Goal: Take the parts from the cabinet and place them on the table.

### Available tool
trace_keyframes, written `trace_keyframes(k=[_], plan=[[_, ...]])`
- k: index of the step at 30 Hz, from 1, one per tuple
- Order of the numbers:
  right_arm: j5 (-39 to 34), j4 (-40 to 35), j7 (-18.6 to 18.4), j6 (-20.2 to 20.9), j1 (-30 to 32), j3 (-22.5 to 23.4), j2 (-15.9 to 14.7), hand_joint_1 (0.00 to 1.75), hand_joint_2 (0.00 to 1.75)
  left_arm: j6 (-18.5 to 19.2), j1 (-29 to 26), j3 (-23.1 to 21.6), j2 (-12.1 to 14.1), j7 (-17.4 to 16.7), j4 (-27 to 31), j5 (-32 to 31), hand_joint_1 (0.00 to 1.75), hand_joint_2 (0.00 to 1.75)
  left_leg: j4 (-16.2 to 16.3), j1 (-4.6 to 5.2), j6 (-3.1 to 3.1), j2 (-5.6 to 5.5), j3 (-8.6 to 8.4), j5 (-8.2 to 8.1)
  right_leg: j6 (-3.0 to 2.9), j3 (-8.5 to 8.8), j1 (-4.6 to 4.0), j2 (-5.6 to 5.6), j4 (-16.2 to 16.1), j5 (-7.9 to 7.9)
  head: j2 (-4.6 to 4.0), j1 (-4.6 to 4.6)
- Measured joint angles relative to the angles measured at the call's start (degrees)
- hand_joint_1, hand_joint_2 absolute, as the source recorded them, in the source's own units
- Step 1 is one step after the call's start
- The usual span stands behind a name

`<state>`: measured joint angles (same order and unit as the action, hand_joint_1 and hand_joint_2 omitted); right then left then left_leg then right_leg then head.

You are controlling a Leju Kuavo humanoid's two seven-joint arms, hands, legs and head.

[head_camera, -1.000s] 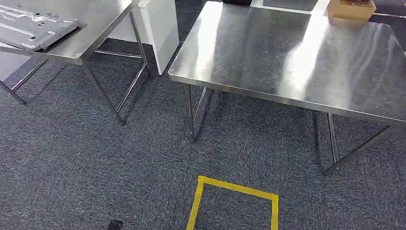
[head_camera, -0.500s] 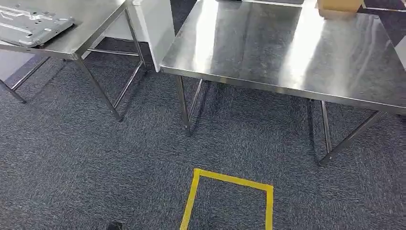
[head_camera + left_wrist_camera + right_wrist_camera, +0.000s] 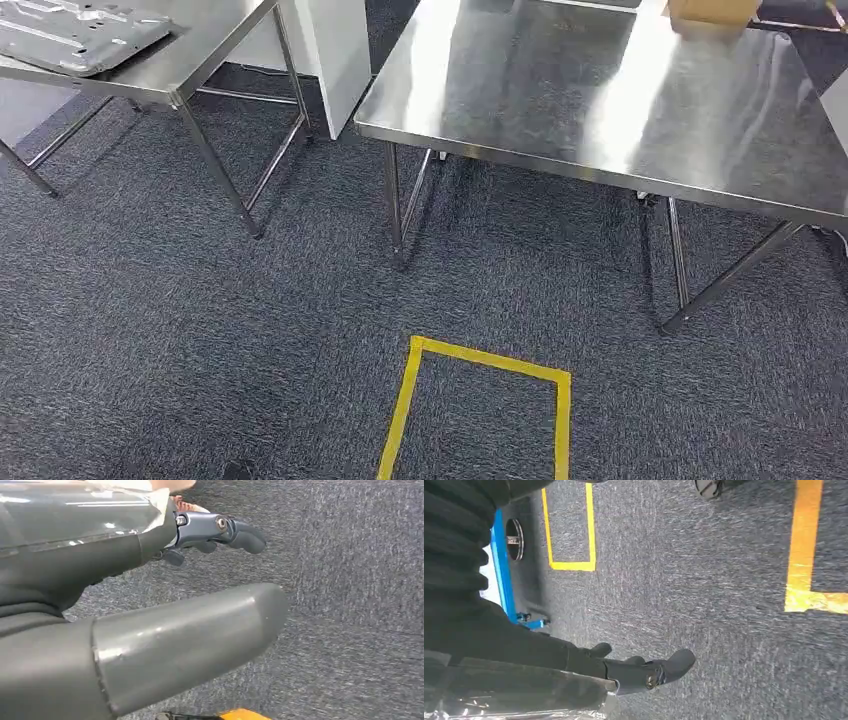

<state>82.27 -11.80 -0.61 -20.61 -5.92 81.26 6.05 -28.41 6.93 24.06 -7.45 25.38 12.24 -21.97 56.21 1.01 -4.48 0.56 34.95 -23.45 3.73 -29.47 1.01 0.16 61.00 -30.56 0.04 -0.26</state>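
Two steel worktops in the head view: the large worktop [image 3: 600,100] fills the upper right, the smaller worktop [image 3: 190,55] sits upper left. A grey stamped metal part [image 3: 75,35] lies flat on the smaller one at the top left edge. A cardboard box [image 3: 710,10] sits at the large worktop's far edge. Yellow floor tape [image 3: 410,400] marks a square at lower centre on grey carpet [image 3: 200,330].

Left wrist view: left hand [image 3: 150,605] over carpet, fingers [image 3: 235,532] loosely apart, holding nothing.

Right wrist view: right hand [image 3: 589,675] over carpet, fingers [image 3: 674,665] loosely apart, empty; yellow tape outlines nearby.
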Motion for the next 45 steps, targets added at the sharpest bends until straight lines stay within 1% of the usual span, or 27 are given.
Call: trace_keyframes(k=[1, 2, 5, 6, 8, 9, 11, 12, 13, 15, 16, 20, 21, 22, 25, 26, 27, 29, 30, 32, 33, 36, 37, 40, 42, 44, 45], plan=[[-0.02, 0.00, 0.00, -0.02, -0.17, -0.02, -0.02, 0.00, 1.75, 0.07, 0.04, 0.00, -0.02, 0.02, 0.02, -0.09, 0.00, 0.00, 0.39, 0.03, 0.28, 0.04, 0.34, 0.19, -0.47, 3.21, -0.09, -0.24, -4.87, -0.47, 0.00, 0.04], [-0.02, 0.00, 0.00, -0.02, -0.28, -0.04, -0.07, 0.00, 1.75, 0.11, 0.04, 0.02, -0.04, 0.04, 0.02, -0.15, 0.00, 0.00, 0.62, 0.27, 0.53, 0.09, 0.74, 0.40, -1.23, 3.99, -0.77, -0.04, -5.64, -0.17, 0.00, 0.02], [-0.11, 0.00, 0.02, -0.09, -0.25, -0.04, -0.17, 0.00, 1.75, 0.11, 0.03, 0.02, -0.22, 0.09, 0.00, -0.15, 0.00, 0.00, 0.65, 0.10, 1.57, 0.13, 0.85, 1.47, -2.30, 2.35, -1.13, -0.02, -5.40, 0.30, 0.00, -0.09], [-0.22, 0.02, 0.02, -0.09, -0.18, -0.04, 0.02, 0.00, 1.75, 0.13, -0.02, 0.02, -0.07, 0.09, 0.00, -0.15, 0.00, 0.00, 0.92, 0.09, 1.98, 0.06, 1.07, 1.47, -3.24, 2.47, 0.24, -0.13, -6.00, 1.07, 0.00, -0.02], [-0.28, 0.00, 0.07, -0.13, -0.29, -0.04, 0.00, 0.00, 1.75, 0.13, -0.02, 0.02, -0.04, 0.11, 0.00, -0.15, 0.00, 0.00, 4.62, -0.58, 2.79, -0.51, 2.40, -3.41, -4.66, 1.61, 0.28, -0.36, -5.97, 2.09, 0.00, -0.44], [-0.31, 0.00, 0.09, -0.13, -0.28, -0.04, 0.02, 0.00, 1.75, 0.13, -0.04, 0.02, -0.02, 0.11, 0.00, -0.15, 0.00, 0.00, 8.71, -1.04, 3.27, -0.60, 3.61, -6.50, -4.73, 1.11, 0.22, -0.44, -5.97, 2.44, 0.00, -0.50], [-0.35, 0.00, 0.09, -0.13, -0.20, -0.04, 0.02, 0.00, 1.75, 0.13, -0.07, 0.02, 0.00, 0.11, 0.00, -0.15, 0.00, 0.00, 15.99, -1.69, 4.15, -0.63, 5.51, -10.31, -4.56, -0.18, 0.11, -0.44, -5.79, 3.30, 0.00, -0.55], [-0.37, 0.00, 0.09, -0.13, -0.14, -0.04, 0.02, 0.00, 1.75, 0.13, -0.09, 0.02, 0.00, 0.11, -0.02, -0.15, 0.00, 0.00, 16.88, -2.06, 4.46, -0.62, 5.10, -10.17, -4.36, -0.42, 0.13, -0.43, -5.61, 3.73, 0.00, -0.50], [-0.37, 0.00, 0.09, -0.13, -0.09, -0.04, 0.04, 0.00, 1.75, 0.13, -0.08, 0.02, 0.00, 0.09, -0.02, -0.15, 0.00, 0.00, 15.16, -2.44, 4.74, -0.58, 3.35, -8.80, -4.11, -1.23, 0.20, -0.42, -5.30, 4.10, 0.00, -0.59], [-0.37, 0.00, 0.11, -0.13, -0.03, -0.04, 0.07, 0.00, 1.75, 0.13, -0.01, 0.02, 0.00, 0.09, 0.00, -0.15, 0.00, 0.00, 5.63, -2.92, 4.92, -0.55, -3.54, -5.06, -3.64, -2.50, 0.47, -0.30, -4.56, 4.61, 0.00, -0.55], [-0.37, 0.00, 0.11, -0.17, -0.10, -0.04, 0.09, 0.00, 1.75, 0.13, 0.19, 0.02, 0.00, 0.09, 0.00, -0.17, 0.00, 0.00, 0.07, -2.96, 4.86, -0.74, -6.58, -6.14, -3.27, -2.78, 0.53, -0.25, -4.29, 4.86, 0.00, -0.57], [-0.46, 0.00, 0.11, -0.22, -0.26, -0.04, 0.37, 0.00, 1.75, 0.26, 0.19, 0.02, 0.17, 0.07, 0.00, -0.28, 0.00, 0.00, 0.05, -1.55, 3.09, -0.84, -6.05, -5.25, -1.10, -3.09, 0.81, -0.29, -5.17, 6.37, 0.00, -0.59], [-0.48, 0.00, 0.11, -0.22, -0.11, -0.04, 0.39, 0.00, 1.75, 0.26, 0.24, 0.02, 0.17, 0.07, 0.00, -0.31, 0.00, 0.00, -0.96, -1.44, 2.32, -0.77, -6.01, -4.31, -0.51, -3.34, 0.29, -0.22, -5.71, 6.97, 0.00, -0.61], [-0.50, 0.00, 0.11, -0.22, -0.05, -0.04, 0.26, 0.00, 1.75, 0.26, 0.33, 0.02, 0.02, 0.07, 0.00, -0.33, 0.00, 0.00, -1.94, -1.85, 1.89, -0.31, -6.07, -3.07, -0.77, -3.94, 0.38, -0.30, -4.41, 5.92, 0.00, -0.39], [-0.52, 0.00, 0.20, -0.17, -0.01, -0.07, 0.20, 0.00, 1.75, 0.28, 0.34, 0.04, -0.02, 0.04, 0.00, -0.33, 0.00, 0.00, -2.36, -1.64, 1.01, -0.22, -4.28, -1.54, -2.55, -8.30, 0.29, -0.20, 6.58, -2.25, 0.00, -0.04], [-0.52, 0.00, 0.24, -0.17, 0.02, -0.07, 0.17, 0.00, 1.75, 0.28, 0.31, 0.04, -0.04, 0.04, 0.00, -0.33, 0.00, 0.00, -2.32, -1.54, 0.94, -0.05, -3.48, -1.01, -2.47, -9.52, 0.30, -0.19, 11.07, -4.25, 0.00, -0.04], [-0.52, 0.00, 0.26, -0.17, 0.04, -0.07, 0.13, 0.00, 1.75, 0.28, 0.31, 0.04, -0.04, 0.04, 0.00, -0.33, 0.00, 0.00, -2.26, -1.47, 1.02, -0.02, -2.90, -0.61, -2.06, -9.68, 0.24, -0.18, 12.98, -4.54, 0.00, -0.02], [-0.52, 0.00, 0.35, -0.15, 0.08, -0.07, -0.11, 0.00, 1.75, 0.28, 0.29, 0.04, -0.09, 0.02, 0.00, -0.33, 0.00, 0.00, -2.03, -1.44, 1.33, 0.05, -1.42, 0.39, -0.65, -6.01, 0.27, -0.20, 10.14, -2.15, 0.00, 0.04], [-0.52, 0.00, 0.46, -0.11, 0.04, -0.07, -0.22, 0.00, 1.75, 0.28, 0.29, 0.04, -0.09, 0.02, 0.00, -0.33, 0.00, 0.00, -1.68, -1.47, 1.56, 0.05, -0.67, 0.78, -0.11, -2.25, 0.29, -0.22, 5.06, -0.46, 0.00, 0.09], [-0.52, 0.00, 0.53, -0.07, -0.16, -0.09, -0.28, 0.00, 1.75, 0.28, 0.29, 0.04, -0.09, 0.02, 0.02, -0.33, 0.00, 0.00, -0.50, -1.09, 2.13, 0.02, 0.47, 1.09, -0.34, 5.30, 0.28, -0.25, -4.85, -0.36, 0.00, 0.24], [-0.50, 0.00, 0.61, -0.07, -0.20, -0.09, -0.33, 0.00, 1.75, 0.28, 0.30, 0.04, -0.07, 0.04, 0.00, -0.37, 0.00, 0.00, 0.26, -0.98, 2.37, 0.11, 1.02, 1.32, -0.91, 5.62, -0.30, 0.04, -6.81, -0.97, 0.00, 0.22], [-0.52, 0.04, 0.63, 0.00, 0.12, -0.11, -0.05, 0.00, 1.75, 0.17, 0.16, 0.04, 0.24, 0.04, 0.00, -0.42, 0.00, 0.00, 1.25, -0.72, 2.84, -0.16, 1.92, 2.07, -1.07, 3.73, 1.09, -0.02, -5.17, -0.70, 0.00, -0.41], [-0.52, 0.04, 0.63, 0.00, 0.14, -0.11, -0.07, 0.00, 1.75, 0.18, 0.13, 0.04, 0.26, 0.02, 0.00, -0.42, 0.00, 0.00, 1.96, -1.10, 3.16, -0.14, 2.48, 1.39, -1.57, 3.50, 1.50, -0.21, -4.92, -0.45, 0.00, -0.57], [-0.52, 0.04, 0.63, -0.02, 0.12, -0.11, -0.07, 0.00, 1.75, 0.22, 0.10, 0.04, 0.28, -0.04, 0.00, -0.42, 0.00, 0.00, 12.62, -1.41, 4.19, -0.15, 6.38, -7.32, -3.27, 2.05, 1.14, -0.44, -4.79, 0.61, 0.00, -0.74], [-0.55, 0.04, 0.61, 0.00, 0.20, -0.11, -0.07, 0.00, 1.75, 0.24, 0.05, 0.04, 0.28, -0.04, 0.00, -0.42, 0.00, 0.00, 19.32, -1.70, 4.43, -0.15, 7.96, -10.15, -3.43, 1.02, 0.93, -0.53, -4.73, 1.35, 0.00, -0.76], [-0.57, 0.04, 0.55, -0.02, 0.33, -0.11, -0.02, 0.00, 1.75, 0.24, 0.03, 0.07, 0.31, -0.13, 0.00, -0.42, 0.00, 0.00, 16.13, -1.88, 4.31, -0.14, 4.57, -8.13, -3.04, 0.72, 0.87, -0.50, -4.70, 1.88, 0.00, -0.78], [-0.57, 0.04, 0.50, 0.00, 0.34, -0.11, 0.02, 0.00, 1.75, 0.24, 0.07, 0.07, 0.31, -0.13, 0.00, -0.44, 0.00, 0.00, 10.76, -1.99, 4.17, -0.15, 0.71, -6.10, -2.93, 0.58, 0.89, -0.45, -4.69, 2.16, 0.00, -0.81]])
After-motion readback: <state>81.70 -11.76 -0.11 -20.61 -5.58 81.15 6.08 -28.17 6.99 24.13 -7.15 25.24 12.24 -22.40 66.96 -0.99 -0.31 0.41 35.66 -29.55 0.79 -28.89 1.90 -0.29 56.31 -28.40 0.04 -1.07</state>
